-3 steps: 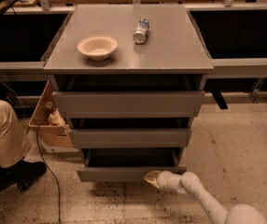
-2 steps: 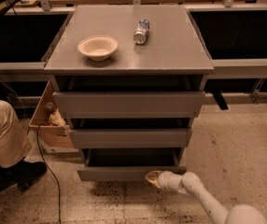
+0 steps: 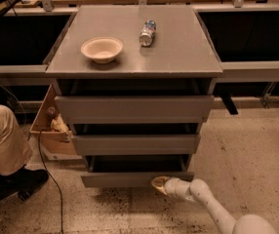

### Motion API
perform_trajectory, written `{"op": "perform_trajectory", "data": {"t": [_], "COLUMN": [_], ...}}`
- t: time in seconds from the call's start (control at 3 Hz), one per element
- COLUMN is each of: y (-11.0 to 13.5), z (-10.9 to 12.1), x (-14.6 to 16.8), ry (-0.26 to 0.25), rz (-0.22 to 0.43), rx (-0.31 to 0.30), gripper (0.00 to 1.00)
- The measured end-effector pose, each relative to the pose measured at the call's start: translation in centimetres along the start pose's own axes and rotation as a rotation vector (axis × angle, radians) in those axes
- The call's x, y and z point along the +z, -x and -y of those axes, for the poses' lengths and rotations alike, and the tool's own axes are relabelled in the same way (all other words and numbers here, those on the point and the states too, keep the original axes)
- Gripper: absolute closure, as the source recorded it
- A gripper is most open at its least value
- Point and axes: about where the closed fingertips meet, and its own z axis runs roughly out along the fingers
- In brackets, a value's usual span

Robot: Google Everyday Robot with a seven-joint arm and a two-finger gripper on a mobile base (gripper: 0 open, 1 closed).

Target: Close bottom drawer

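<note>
The bottom drawer [image 3: 129, 179] is the lowest grey front of the cabinet, and it stands pulled out a little, with a dark gap above it. My gripper [image 3: 160, 183] is at the end of the white arm that comes from the lower right. It is right at the drawer front, to the right of its middle, and seems to touch it. The middle drawer [image 3: 134, 144] and the top drawer [image 3: 134, 108] sit above, each also out a little.
On the cabinet top [image 3: 178, 52] are a beige bowl [image 3: 102, 49] and a lying can [image 3: 148, 32]. A person's leg and black shoe [image 3: 12, 182] are at the left, with a cable on the floor. A cardboard box [image 3: 51, 126] stands left of the cabinet.
</note>
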Motion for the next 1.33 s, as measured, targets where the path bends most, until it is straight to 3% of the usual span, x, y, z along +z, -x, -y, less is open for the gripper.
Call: {"op": "perform_trajectory", "data": {"t": [0.33, 1.0, 1.33], "y": [0.7, 1.2, 1.5], "z": [0.8, -1.5, -0.9], "x": [0.8, 1.6, 2.5], "ry": [-0.021, -0.033, -0.071], "rz": [0.040, 0.073, 0.107], "rx": [0.022, 0.060, 0.065], "gripper": [1.00, 1.00, 1.00]}}
